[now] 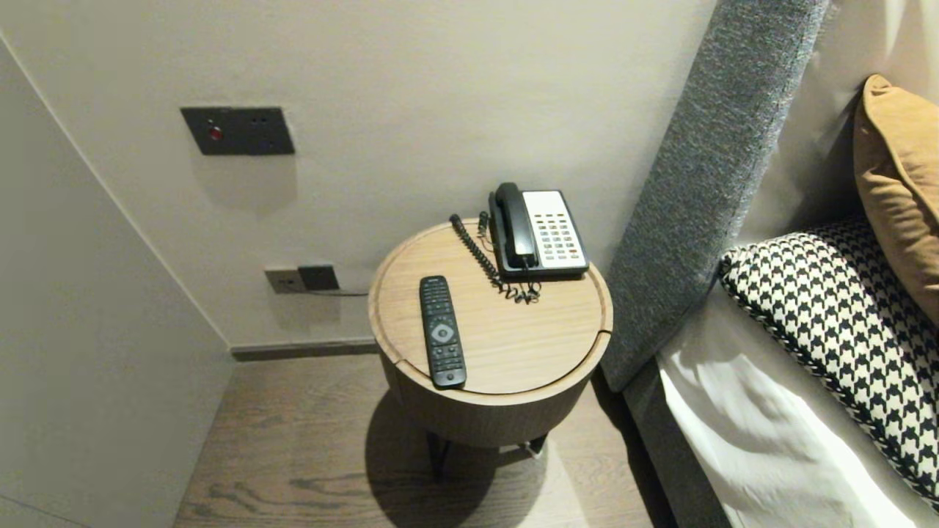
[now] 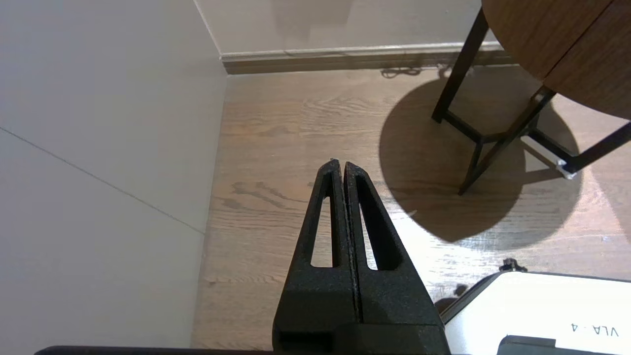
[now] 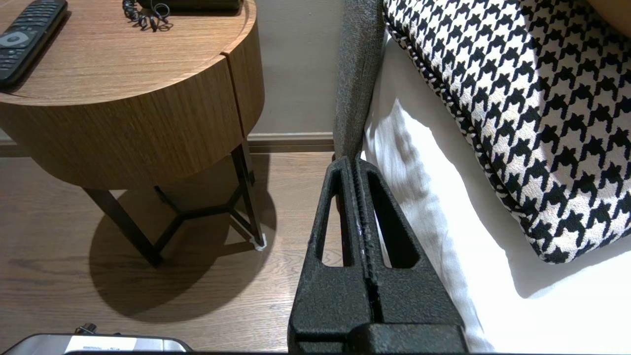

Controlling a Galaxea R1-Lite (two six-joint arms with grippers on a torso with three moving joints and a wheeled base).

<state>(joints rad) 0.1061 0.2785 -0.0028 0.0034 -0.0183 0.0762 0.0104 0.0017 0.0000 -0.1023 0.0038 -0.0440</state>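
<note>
A round wooden bedside table carries a black remote control near its front left rim and a black-and-white desk telephone with a coiled cord at the back. Neither arm shows in the head view. My left gripper hangs shut and empty over the wooden floor, left of the table's dark legs. My right gripper is shut and empty too, low beside the bed's edge, right of the table; the remote lies far off on top.
A grey upholstered headboard and a bed with white sheet, houndstooth pillow and tan cushion fill the right. A pale wall panel stands left. Wall plates and a socket sit behind the table.
</note>
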